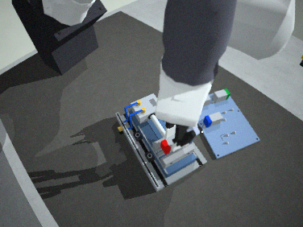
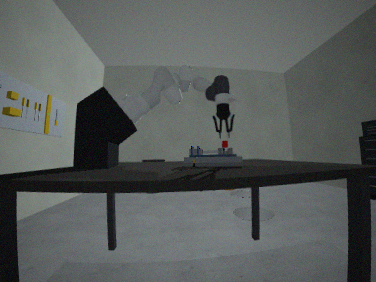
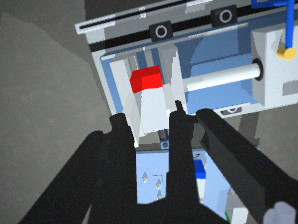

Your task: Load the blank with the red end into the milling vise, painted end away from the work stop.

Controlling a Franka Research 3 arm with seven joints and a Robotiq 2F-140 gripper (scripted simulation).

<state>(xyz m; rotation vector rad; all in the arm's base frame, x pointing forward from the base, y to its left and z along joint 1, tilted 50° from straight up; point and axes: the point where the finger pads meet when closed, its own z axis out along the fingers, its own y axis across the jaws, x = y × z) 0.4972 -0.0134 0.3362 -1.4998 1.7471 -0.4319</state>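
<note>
My gripper is shut on the blank with the red end. It holds the blank by its white body, just over the milling vise, above the gap between the jaws. The red end points away from the infeed plate. The block with blue hoses is at one end of the vise, and the fixed jaw is at the other. The blank does not yet touch the low bars.
A blue-ended blank and a green-ended blank lie on the infeed plate beside the vise. A dark box stands at the back of the table. My arm hangs over the vise and hides part of it.
</note>
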